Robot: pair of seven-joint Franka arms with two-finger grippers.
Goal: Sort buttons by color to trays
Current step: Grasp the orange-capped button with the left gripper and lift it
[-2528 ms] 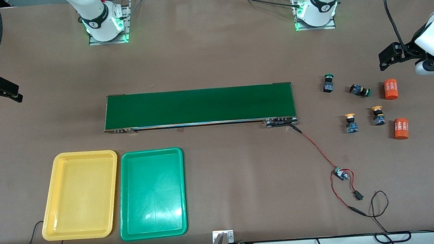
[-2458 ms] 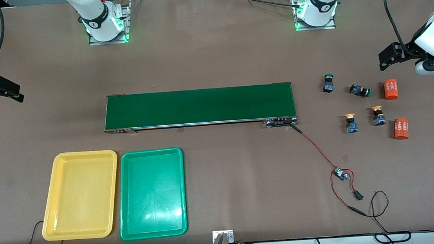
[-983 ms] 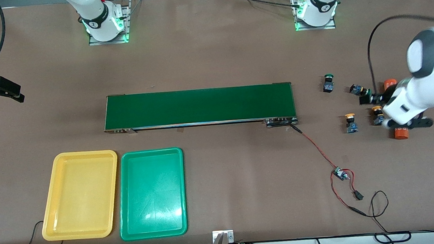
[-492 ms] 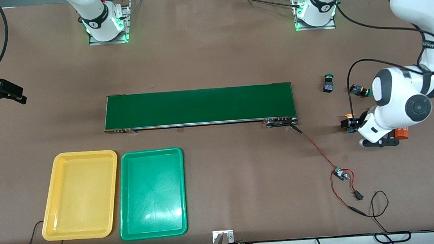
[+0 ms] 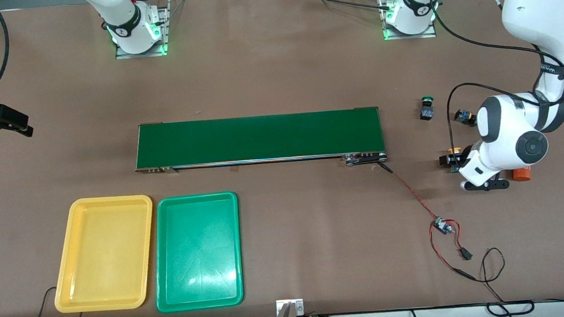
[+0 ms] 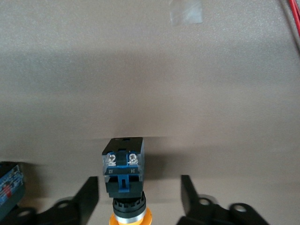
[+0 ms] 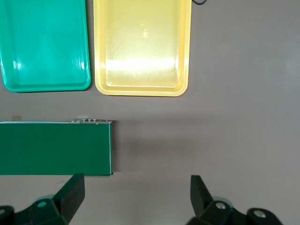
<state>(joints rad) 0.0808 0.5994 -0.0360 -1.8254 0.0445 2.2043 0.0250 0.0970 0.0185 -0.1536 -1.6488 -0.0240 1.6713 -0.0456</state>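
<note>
A yellow-capped button lies on its side on the table near the left arm's end of the belt. My left gripper is down around it. In the left wrist view its black-and-blue body sits between the open fingers, with a gap on each side. Two toppled green-capped buttons lie farther from the camera. Another button's body shows at the wrist view's edge. The yellow tray and green tray lie side by side near the front edge. My right gripper waits open and empty.
The long dark-green conveyor belt crosses the table's middle. An orange cylinder peeks out beside the left arm. A small circuit board with red and black wires lies nearer the camera. The right wrist view shows both trays and the belt's end.
The left arm swung in from the table's end and came down over the yellow-capped button, and its jaws have narrowed. The right arm has hardly moved.
</note>
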